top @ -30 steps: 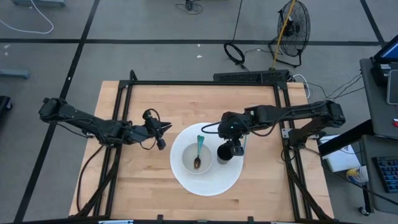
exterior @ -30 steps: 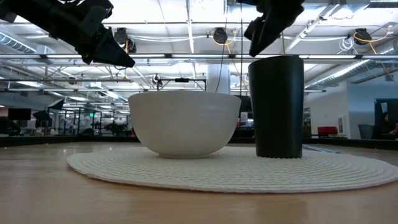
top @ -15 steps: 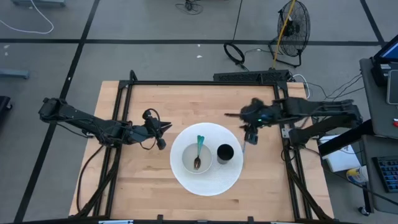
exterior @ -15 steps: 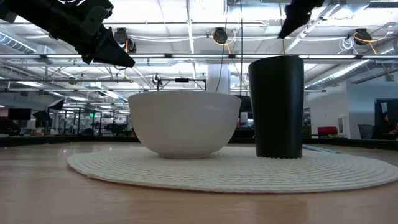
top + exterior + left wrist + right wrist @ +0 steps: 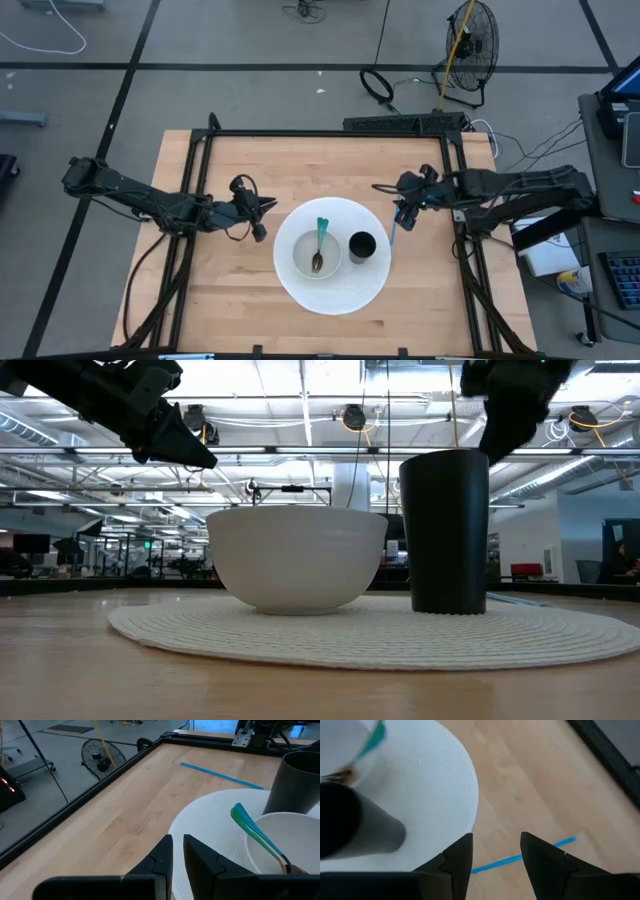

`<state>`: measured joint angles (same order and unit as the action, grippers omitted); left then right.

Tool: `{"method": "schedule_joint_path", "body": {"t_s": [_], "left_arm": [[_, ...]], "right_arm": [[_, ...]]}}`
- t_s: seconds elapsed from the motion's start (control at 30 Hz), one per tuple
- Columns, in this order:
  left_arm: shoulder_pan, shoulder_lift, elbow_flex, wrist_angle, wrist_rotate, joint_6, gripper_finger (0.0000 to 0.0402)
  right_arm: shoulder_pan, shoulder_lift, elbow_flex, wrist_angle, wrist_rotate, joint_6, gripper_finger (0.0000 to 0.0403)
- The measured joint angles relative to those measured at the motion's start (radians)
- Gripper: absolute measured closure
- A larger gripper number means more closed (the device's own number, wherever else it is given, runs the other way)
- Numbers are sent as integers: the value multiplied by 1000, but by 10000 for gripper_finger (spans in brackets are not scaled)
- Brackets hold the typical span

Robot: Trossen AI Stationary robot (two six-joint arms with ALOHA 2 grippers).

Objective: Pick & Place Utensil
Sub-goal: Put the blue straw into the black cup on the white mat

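High view: the blue straw [image 5: 393, 234] lies flat on the worktop [image 5: 240, 290], touching the white mat's [image 5: 330, 295] right edge, long axis running near-to-far. The right pincer [image 5: 405, 213] hangs high above its far end, far nearer than the left pincer [image 5: 262, 215].
Low view: straw visible just right of the black cup's base.
Left wrist view: left pincer nearly closed, empty.
Right wrist view: right pincer [image 5: 496, 851] open, empty, straw [image 5: 522, 855] crossing between its fingers below.
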<state>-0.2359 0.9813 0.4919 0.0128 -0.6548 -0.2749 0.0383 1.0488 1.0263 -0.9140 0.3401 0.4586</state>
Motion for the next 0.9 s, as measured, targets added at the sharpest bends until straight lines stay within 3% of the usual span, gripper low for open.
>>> {"method": "schedule_joint_path", "body": {"t_s": [0.17,0.37,0.63,0.9], "left_arm": [[0,0,0,0,0,1,350],[0,0,0,0,1,1,350],[0,0,0,-1,2,7,350],[0,0,0,-1,1,8,350]], "right_arm": [[-105,-2,-134,104,6,152,249],[-274,-1,-250,203,-2,192,237],[-503,34,-262,264,-36,199,206],[-582,193,-263,289,-134,237,205]]}}
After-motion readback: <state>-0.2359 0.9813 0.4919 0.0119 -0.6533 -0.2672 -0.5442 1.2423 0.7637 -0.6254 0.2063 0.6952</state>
